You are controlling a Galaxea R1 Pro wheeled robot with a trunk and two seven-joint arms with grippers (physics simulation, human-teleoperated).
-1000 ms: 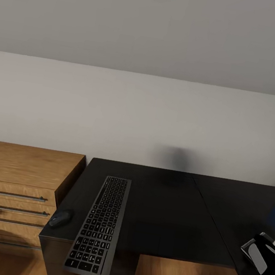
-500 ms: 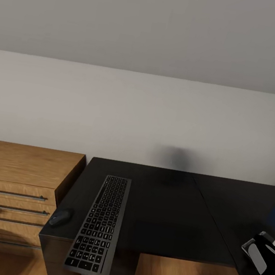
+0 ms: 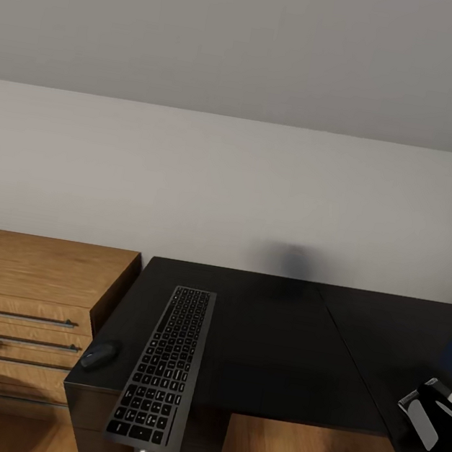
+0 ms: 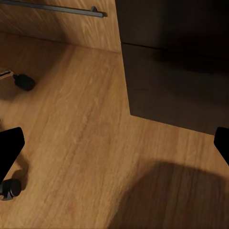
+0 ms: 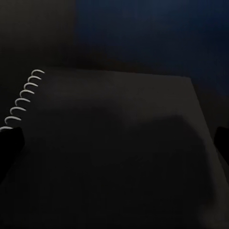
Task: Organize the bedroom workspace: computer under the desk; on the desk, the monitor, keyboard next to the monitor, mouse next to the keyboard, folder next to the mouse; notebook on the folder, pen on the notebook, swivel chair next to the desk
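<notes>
My right pincer (image 5: pixel 114 138) hangs released over the notebook (image 5: pixel 119 148), whose spiral shows, with blue folder (image 5: pixel 143 33) beyond. Over the last second my view has barely crept. The left pincer (image 4: pixel 114 143), also released, faces floor (image 4: pixel 71 119). Keyboard (image 3: pixel 162 366) and mouse (image 3: pixel 98 356) sit on the tabletop (image 3: pixel 272 350); no monitor there.

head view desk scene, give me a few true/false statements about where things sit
1. The slim dark-keyed keyboard lies on the glossy black desk, its near end overhanging the front edge. True.
2. The small dark rounded mouse sits on the wooden dresser. False: it is on the desk's left edge, beside the keyboard.
3. A monitor stands behind the keyboard. False: bare desktop and wall lie there.
4. In the right wrist view, a spiral-bound grey notebook lies below the right gripper. True.
</notes>
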